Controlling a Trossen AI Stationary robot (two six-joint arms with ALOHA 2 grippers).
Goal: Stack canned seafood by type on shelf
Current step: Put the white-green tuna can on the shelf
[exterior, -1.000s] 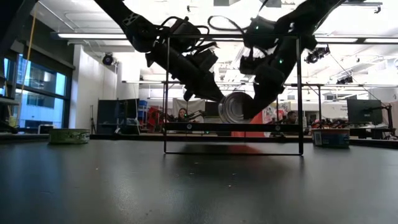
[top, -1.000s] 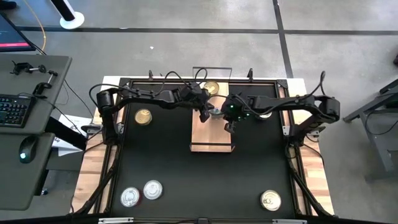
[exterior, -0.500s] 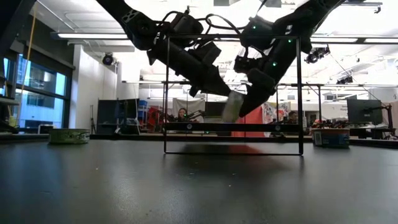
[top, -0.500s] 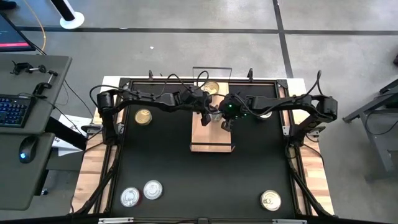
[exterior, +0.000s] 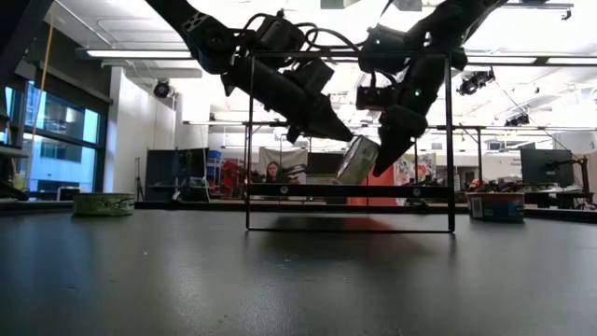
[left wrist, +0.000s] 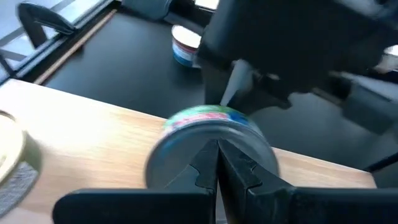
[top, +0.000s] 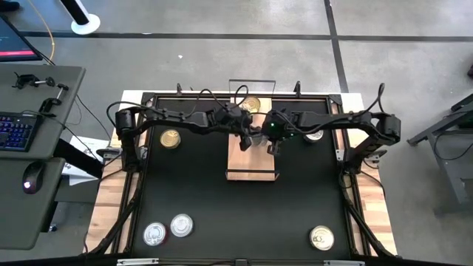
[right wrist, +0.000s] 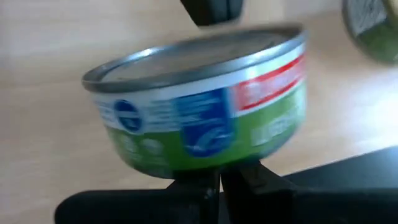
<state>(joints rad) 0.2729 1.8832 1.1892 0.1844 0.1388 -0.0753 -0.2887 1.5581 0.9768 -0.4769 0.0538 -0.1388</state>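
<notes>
- Canned seafood: one green-labelled tin tilted on its edge on the shelf, between both grippers.
- Right gripper: fingers shut, pressing against the tin.
- Left gripper: fingers together, touching the tin's upper edge.
- Other tins lie on the table.

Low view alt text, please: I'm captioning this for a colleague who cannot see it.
A tilted green-label can rests on its edge between the left tool and the right tool, on the shelf with its black wire rail. Another can sits far left on the dark table, with a workshop room behind.
</notes>
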